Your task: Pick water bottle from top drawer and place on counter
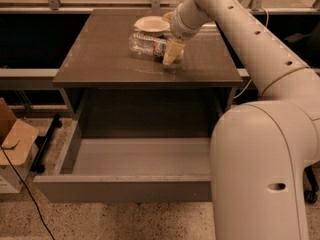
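The water bottle (145, 43), clear and ribbed, lies on its side at the back middle of the counter (100, 59). My gripper (167, 49) comes in from the upper right and is open around the bottle's right end, with one cream finger (173, 52) in front of it. I cannot tell whether the bottle touches the counter. The top drawer (125, 189) is pulled fully open below the counter, and its grey inside holds nothing.
A pale shallow bowl (151, 24) sits on the counter just behind the bottle. My arm's big white link (260, 169) fills the lower right. A cardboard box (12, 139) and a cable lie on the speckled floor at the left.
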`<act>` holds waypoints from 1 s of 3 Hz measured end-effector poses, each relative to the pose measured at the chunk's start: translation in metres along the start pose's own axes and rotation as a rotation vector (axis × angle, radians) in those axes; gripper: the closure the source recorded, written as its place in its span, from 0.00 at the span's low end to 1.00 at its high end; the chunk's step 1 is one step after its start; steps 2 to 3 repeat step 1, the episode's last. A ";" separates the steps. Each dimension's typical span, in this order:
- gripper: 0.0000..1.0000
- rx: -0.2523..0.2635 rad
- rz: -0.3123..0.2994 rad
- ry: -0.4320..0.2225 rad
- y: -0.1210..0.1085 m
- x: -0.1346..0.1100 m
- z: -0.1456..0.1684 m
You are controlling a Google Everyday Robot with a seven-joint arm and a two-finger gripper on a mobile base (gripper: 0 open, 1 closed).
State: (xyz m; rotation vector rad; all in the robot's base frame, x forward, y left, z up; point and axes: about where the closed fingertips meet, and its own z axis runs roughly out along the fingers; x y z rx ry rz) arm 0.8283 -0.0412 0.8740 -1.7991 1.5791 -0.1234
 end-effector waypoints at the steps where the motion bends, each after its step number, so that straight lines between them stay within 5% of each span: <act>1: 0.00 0.000 0.000 0.000 0.000 0.000 0.000; 3: 0.00 0.000 0.000 0.000 0.000 0.000 0.000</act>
